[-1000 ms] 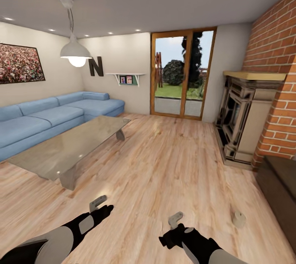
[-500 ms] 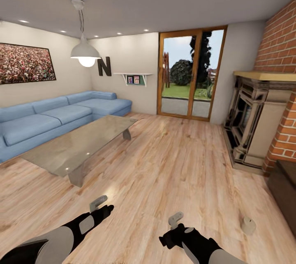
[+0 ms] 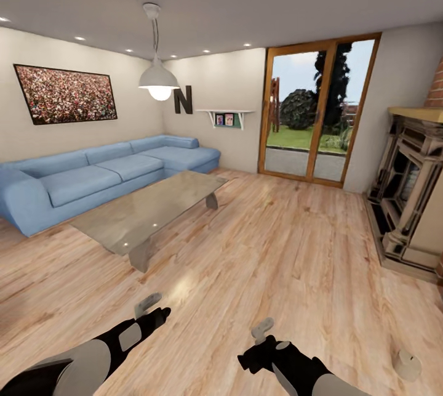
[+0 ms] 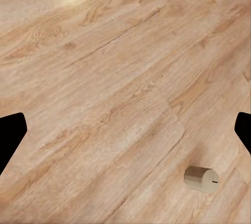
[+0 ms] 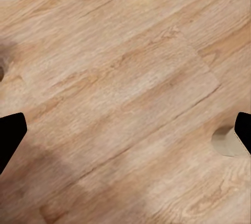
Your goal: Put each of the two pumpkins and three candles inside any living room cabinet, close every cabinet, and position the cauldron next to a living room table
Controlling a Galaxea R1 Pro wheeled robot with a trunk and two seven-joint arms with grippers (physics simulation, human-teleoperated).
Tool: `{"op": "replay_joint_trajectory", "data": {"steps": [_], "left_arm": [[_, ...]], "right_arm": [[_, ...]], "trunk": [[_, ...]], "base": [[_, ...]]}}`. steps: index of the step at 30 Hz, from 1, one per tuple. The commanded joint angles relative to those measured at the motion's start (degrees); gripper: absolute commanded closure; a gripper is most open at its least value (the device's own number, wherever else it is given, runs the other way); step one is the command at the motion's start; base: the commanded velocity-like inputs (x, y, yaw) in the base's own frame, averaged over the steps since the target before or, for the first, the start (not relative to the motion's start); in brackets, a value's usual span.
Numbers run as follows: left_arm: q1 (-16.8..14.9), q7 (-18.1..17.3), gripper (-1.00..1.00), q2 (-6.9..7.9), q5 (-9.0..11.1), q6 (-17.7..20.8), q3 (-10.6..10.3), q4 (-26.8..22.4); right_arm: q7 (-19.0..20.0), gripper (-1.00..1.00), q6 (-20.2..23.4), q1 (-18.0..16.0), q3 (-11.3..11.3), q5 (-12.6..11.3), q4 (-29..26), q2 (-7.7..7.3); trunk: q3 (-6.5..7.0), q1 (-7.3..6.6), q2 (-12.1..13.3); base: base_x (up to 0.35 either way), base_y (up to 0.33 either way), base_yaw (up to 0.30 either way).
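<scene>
Head camera: high vantage, facing forward and down across the living room toward the glass door (image 3: 317,119). Both wrist cameras: close, aimed down at the plank floor (image 4: 104,78). Shared by all three views: that floor and one candle (image 3: 407,364) standing on it.

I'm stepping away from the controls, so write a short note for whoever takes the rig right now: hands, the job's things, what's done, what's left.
Left hand: open, empty, above bare floor.
Right hand: open, empty, above the wooden floor.
One candle stands on the floor to the robot's right, near the right hand. The coffee table is ahead on the left, in front of the blue sofa.
Done: nothing that these views confirm.
Left: find the pumpkins, other candles, cauldron and cabinet; stow the items, close the cabinets, and set the cauldron by the table.
</scene>
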Motion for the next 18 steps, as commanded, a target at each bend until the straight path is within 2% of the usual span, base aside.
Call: {"op": "replay_joint_trajectory", "data": {"steps": [1,10,18], "left_arm": [[-0.1,-0.2,-1.00,0.05,0.2,0.2,0.4,0.1],[-0.1,-0.3,-1.00,0.04,0.2,0.2,0.4,0.1],[-0.1,-0.3,-1.00,0.02,0.2,0.2,0.4,0.1]], "right_arm": [[0.0,-1.00,0.3,0.0,0.3,-0.5,-0.1,-0.01],[0.0,-1.00,0.3,0.0,0.5,-0.4,-0.1,0.02],[0.3,-1.00,0.3,0.0,0.4,-0.4,-0.1,0.03]], "trunk": [[-0.07,0.02,0.0],[-0.07,0.02,0.0],[-0.07,0.02,0.0]], "base": [[0.188,-0.138,0.086],[0.223,-0.174,0.024],[0.016,-0.013,0.000]]}}
